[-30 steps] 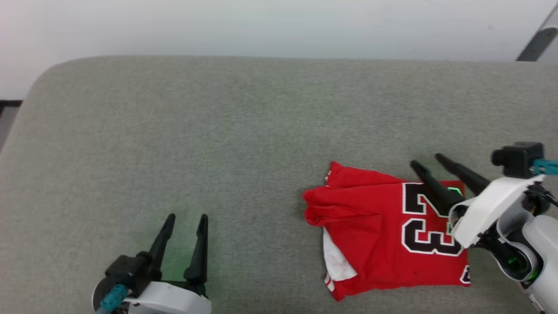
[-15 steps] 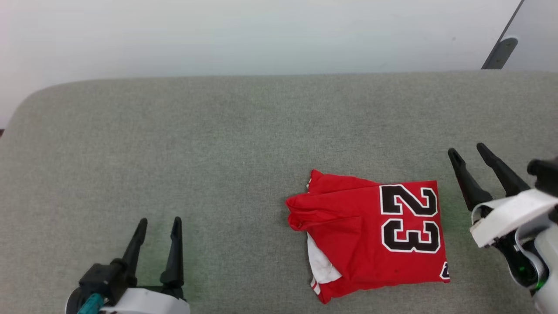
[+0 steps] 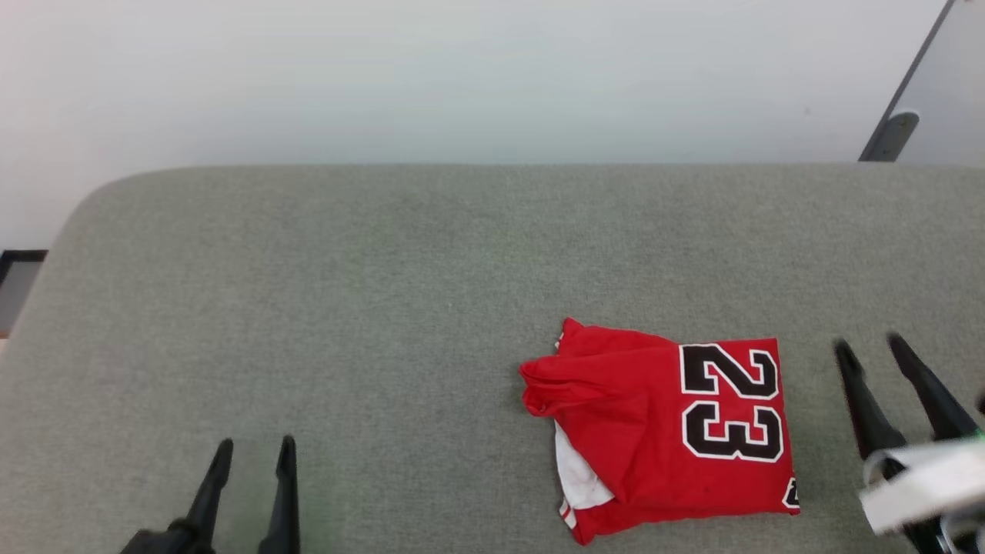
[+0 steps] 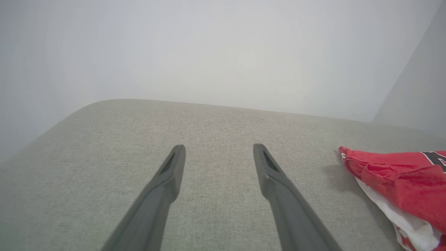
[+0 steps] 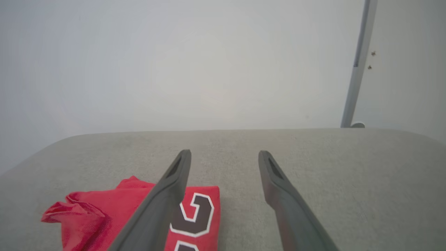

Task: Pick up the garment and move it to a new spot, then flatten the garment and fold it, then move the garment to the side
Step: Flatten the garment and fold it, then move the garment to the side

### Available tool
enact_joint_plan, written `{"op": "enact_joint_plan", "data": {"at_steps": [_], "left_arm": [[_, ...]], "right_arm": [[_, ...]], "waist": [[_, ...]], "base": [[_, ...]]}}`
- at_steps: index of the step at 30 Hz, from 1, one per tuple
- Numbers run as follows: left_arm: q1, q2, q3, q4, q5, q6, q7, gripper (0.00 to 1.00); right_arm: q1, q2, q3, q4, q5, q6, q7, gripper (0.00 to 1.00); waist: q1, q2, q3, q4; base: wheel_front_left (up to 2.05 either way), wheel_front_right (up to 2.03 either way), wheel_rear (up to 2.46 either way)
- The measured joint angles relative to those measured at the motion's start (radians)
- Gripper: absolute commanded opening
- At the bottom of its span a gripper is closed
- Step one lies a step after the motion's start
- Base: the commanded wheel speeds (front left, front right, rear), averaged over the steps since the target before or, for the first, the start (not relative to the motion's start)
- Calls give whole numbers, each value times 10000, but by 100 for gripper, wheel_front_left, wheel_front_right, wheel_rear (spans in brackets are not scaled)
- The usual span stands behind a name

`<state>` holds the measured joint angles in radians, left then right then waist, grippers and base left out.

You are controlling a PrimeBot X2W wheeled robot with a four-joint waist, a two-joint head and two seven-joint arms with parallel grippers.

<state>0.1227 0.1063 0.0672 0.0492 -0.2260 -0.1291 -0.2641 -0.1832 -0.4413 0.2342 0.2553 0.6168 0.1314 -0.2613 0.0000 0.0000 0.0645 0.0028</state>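
**Shirt Is Folded, Both Claws Are Empty**

The red shirt (image 3: 666, 431) lies folded in a small block on the gray pad (image 3: 346, 292), over on the robot's right side. The left claw (image 3: 256, 442) has its fingers wide apart and holds nothing. It is well away from the shirt. The right claw (image 3: 869, 343) is wide apart too. It is just beside the shirt and not touching it.

So the folding looks done. The shirt may already be in its side spot. If not, one last move is left.

The head view shows the whole folded shirt from above, with the big number 23 (image 3: 731, 404) and a bit of white sleeve (image 3: 581, 477) peeking out. The left wrist view sees the shirt low from the side, with its bunched edge. The right wrist view shows a gray pole (image 5: 359, 62) standing behind the pad.
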Motion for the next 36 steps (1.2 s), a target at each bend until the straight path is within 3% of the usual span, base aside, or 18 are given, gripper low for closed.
{"op": "enact_joint_plan", "data": {"at_steps": [6,13,31,36], "left_arm": [[639,-125,244,-546,-90,-2,0,100],[915,-226,151,-867,-42,-2,0,100],[822,-261,-8,-871,2,-2,0,100],[795,-345,0,-911,15,-2,0,100]], "right_arm": [[1570,117,-1030,-777,-71,0,0,100],[2120,313,-1467,-1352,-190,0,0,100],[2089,422,-1277,-1444,-192,0,0,100],[1848,-215,-345,-1383,-102,0,309,100]], "waist": [[0,0,-245,143],[0,0,-183,110],[0,0,-109,156],[0,0,15,166]], "base": [[0,0,0],[0,0,0],[0,0,0],[0,0,0]]}}
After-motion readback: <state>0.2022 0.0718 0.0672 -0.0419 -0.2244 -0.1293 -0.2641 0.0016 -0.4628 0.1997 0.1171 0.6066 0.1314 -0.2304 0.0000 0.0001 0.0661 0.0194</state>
